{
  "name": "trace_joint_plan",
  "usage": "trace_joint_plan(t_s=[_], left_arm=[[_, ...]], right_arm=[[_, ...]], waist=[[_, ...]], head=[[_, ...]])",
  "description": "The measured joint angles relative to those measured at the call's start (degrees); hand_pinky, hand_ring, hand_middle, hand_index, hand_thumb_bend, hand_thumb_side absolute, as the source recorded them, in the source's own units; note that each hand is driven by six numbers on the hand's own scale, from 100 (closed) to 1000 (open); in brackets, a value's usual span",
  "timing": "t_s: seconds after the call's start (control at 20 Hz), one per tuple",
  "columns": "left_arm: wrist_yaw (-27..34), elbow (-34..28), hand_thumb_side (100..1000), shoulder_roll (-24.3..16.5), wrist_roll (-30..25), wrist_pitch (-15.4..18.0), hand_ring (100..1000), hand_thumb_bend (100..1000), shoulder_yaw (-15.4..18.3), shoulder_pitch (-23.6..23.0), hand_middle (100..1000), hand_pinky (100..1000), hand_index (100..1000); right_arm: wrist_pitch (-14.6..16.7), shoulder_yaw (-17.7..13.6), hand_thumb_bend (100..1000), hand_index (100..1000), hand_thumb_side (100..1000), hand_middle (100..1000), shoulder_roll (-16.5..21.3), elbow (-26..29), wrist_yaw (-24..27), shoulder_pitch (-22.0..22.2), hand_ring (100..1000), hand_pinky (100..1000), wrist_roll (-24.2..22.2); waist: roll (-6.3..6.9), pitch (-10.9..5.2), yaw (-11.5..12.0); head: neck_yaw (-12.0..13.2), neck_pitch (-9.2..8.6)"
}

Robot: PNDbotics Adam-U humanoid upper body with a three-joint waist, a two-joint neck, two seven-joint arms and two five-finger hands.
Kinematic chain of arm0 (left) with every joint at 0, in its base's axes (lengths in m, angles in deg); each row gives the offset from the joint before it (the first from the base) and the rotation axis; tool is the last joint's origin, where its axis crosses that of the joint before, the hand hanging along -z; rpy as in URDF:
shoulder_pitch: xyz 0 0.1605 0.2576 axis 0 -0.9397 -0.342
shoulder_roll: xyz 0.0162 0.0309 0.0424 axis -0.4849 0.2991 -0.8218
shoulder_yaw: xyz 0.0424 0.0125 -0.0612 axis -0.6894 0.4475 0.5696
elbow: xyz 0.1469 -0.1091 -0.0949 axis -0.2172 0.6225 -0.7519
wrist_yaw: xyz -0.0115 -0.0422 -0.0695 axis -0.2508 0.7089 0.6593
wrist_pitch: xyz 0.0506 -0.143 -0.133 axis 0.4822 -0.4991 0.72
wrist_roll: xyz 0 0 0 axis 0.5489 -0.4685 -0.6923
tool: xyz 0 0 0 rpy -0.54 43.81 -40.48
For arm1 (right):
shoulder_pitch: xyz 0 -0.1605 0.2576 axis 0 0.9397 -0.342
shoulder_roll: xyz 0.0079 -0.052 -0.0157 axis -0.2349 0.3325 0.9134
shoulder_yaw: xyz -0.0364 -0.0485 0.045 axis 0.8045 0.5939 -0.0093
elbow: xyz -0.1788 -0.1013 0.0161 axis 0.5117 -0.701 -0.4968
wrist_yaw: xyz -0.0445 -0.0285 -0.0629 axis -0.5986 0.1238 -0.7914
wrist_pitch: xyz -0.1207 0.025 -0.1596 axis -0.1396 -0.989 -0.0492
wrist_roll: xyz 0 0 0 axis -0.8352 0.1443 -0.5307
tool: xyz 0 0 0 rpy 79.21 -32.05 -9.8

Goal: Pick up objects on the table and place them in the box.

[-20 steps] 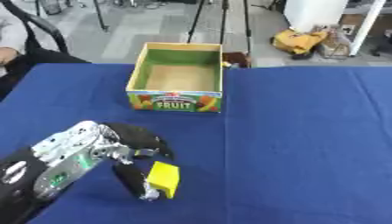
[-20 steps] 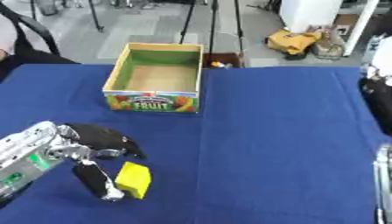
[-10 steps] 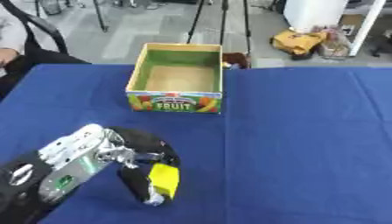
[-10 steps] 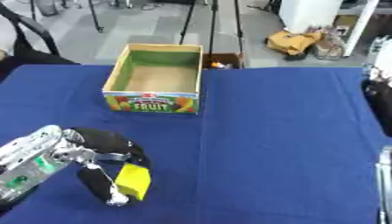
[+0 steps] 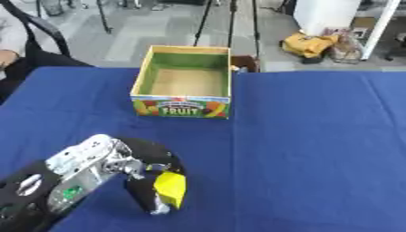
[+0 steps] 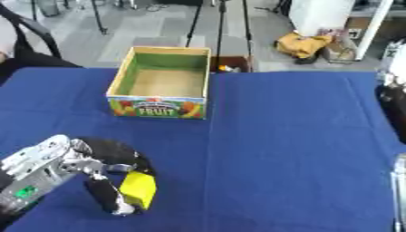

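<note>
One yellow block [image 5: 170,189] sits pinched in the left hand's [image 5: 139,174] curled fingers [image 5: 147,199], well short of the fruit box [image 5: 184,107].

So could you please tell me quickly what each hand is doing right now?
Left hand: fingers closed around the yellow block.
Right hand: only black and silver parts of it show at the right edge; cannot tell.

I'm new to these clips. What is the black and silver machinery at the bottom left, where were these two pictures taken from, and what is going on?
Both pictures come from one stereo camera in a humanoid robot's head, looking down at a blue table. The machinery is its left robot hand, fingers curled round a yellow block near the table's front edge. Farther back stands an open cardboard fruit box with nothing visible inside, where objects are meant to go. The right arm shows only partly at the right eye view's right edge; its hand is partly visible.
</note>
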Motion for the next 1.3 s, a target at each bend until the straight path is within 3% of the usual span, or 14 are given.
trace_joint_plan(t_s=[0.35, 0.4, 0.8, 1.1, 1.3], left_arm=[[-0.3, 0.6, 658, 0.4, 0.1, 0.6, 804, 342, 0.0, 0.1, 809, 668, 950], [-0.3, 0.6, 656, 0.4, 0.2, 0.6, 765, 317, 0.0, 0.1, 741, 649, 918], [-0.8, 0.2, 646, 0.7, 0.1, 0.2, 676, 248, 0.1, 0.1, 632, 557, 818], [-2.0, -0.2, 633, 0.9, 0.0, 0.2, 648, 110, 0.2, 0.1, 614, 528, 802], [-2.8, -1.2, 631, 0.9, 0.0, 0.1, 640, 100, 0.9, 0.1, 613, 517, 797]], right_arm=[[0.0, 0.0, 144, 816, 669, 519, -0.1, 0.0, 0.0, 0.0, 799, 721, 0.0], [0.0, 0.0, 144, 815, 668, 519, -0.1, 0.0, 0.0, 0.0, 799, 721, 0.0], [0.1, 0.0, 144, 816, 661, 519, -0.4, 0.0, 0.0, 0.0, 799, 720, 0.2], [0.0, 0.0, 143, 816, 656, 518, -0.4, 0.0, 0.1, 0.0, 798, 720, 0.5], [0.0, 0.0, 140, 815, 653, 519, -0.4, 0.0, 0.1, 0.0, 798, 720, 0.6]], waist=[[0.01, 0.0, 0.1], [0.01, 0.0, 0.1], [-0.01, 0.17, 0.0], [-0.03, 0.22, 0.0], [-0.05, 0.22, 0.0]], head=[[0.0, -0.28], [0.0, -0.4], [0.0, -0.49], [0.0, -0.5], [0.0, -0.5]])
